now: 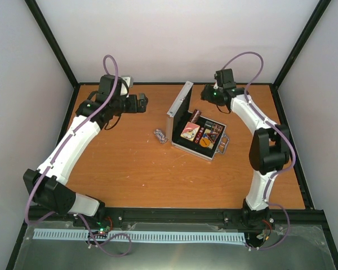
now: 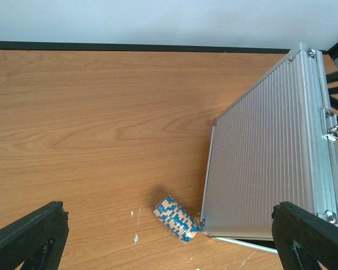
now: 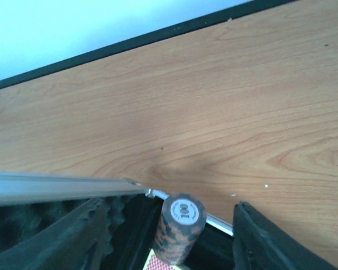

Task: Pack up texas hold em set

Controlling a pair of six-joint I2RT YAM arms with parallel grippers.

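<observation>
The silver case (image 1: 209,152) lies open mid-table, its ribbed lid (image 2: 270,169) standing upright. A dark orange-striped chip stack (image 3: 180,228) marked 100 stands tilted in the case's back corner, between the fingers of my right gripper (image 3: 169,236). Those fingers are open, with a gap on each side of the stack. A blue-striped chip stack (image 2: 177,218) lies on its side on the table against the lid's outer corner. My left gripper (image 2: 169,242) hovers wide open above and behind it, holding nothing. From above, this blue-striped chip stack (image 1: 159,135) sits left of the case.
A red-patterned card deck (image 1: 188,133) and more chips (image 1: 213,132) fill the case's black tray. The case handle (image 1: 223,145) points toward the front right. White walls and a black frame border the table's far edge (image 2: 129,46).
</observation>
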